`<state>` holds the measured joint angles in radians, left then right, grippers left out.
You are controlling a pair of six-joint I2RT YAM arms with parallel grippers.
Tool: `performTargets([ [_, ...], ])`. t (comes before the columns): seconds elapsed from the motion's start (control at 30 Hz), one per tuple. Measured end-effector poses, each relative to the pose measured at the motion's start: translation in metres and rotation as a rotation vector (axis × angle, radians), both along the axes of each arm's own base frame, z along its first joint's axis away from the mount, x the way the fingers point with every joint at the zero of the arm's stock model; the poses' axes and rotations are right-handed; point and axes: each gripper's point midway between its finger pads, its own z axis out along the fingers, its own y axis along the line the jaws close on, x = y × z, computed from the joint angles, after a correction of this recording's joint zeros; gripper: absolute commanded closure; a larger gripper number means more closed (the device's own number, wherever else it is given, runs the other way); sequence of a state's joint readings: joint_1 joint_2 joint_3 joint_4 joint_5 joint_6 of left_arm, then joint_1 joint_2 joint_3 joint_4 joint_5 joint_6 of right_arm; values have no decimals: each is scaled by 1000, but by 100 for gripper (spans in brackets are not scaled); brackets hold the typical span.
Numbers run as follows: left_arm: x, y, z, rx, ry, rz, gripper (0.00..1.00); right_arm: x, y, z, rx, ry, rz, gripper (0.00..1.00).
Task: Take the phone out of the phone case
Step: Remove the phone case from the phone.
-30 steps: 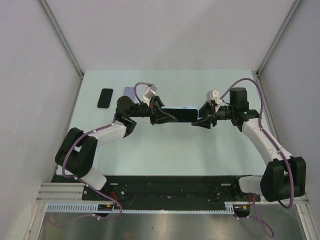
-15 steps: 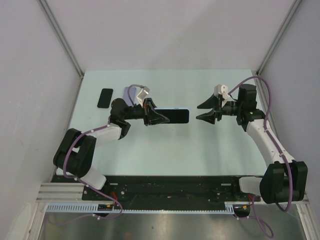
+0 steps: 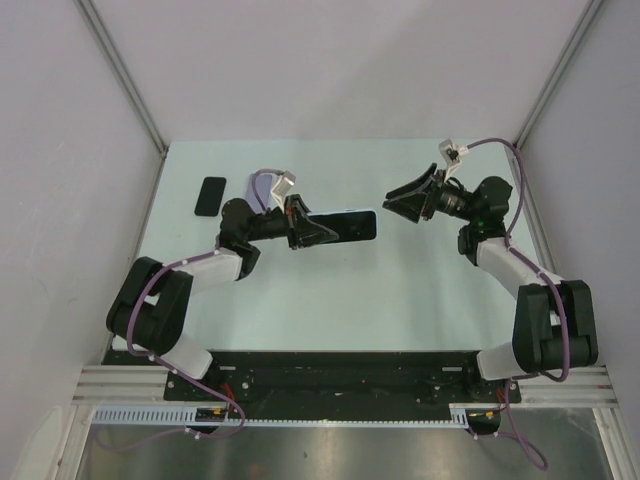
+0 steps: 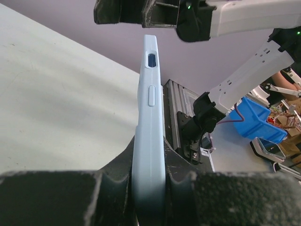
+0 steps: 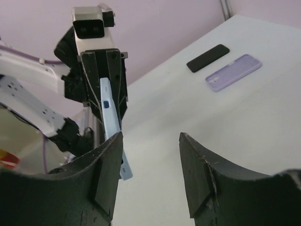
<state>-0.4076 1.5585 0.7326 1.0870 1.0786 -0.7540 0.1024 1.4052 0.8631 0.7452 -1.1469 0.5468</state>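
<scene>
The phone in its light blue case (image 3: 345, 225) is held off the table, edge up, by my left gripper (image 3: 303, 230), which is shut on its left end. In the left wrist view the case (image 4: 150, 108) stands edge-on between the fingers (image 4: 181, 165), side button and slot showing. My right gripper (image 3: 398, 205) is open and empty, raised to the right of the phone with a gap between them. In the right wrist view the right gripper (image 5: 150, 141) faces the cased phone (image 5: 107, 106), which sits behind its left finger (image 5: 106, 174).
A bare black phone (image 3: 211, 195) and a lilac case (image 3: 258, 184) lie at the table's far left, also seen in the right wrist view as the black phone (image 5: 208, 58) and the lilac case (image 5: 233, 72). The pale green table (image 3: 330, 290) has side walls.
My right gripper has let go of the phone's right end, opened and drawn back up and to the right. My left gripper has carried the cased phone slightly left.
</scene>
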Motion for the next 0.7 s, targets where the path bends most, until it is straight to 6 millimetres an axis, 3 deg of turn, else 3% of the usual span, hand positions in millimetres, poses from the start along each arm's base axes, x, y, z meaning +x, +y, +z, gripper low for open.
performTargets([
  [0.2, 8, 5, 3, -13, 29, 34, 100, -4, 9, 1, 174, 133, -21, 43],
  [0.47, 12, 7, 4, -32, 50, 44, 100, -24, 36, 19, 255, 108, 36, 44],
  [0.7, 10, 7, 7, -48, 59, 35, 100, -17, 40, 13, 269, 94, 5, 51],
])
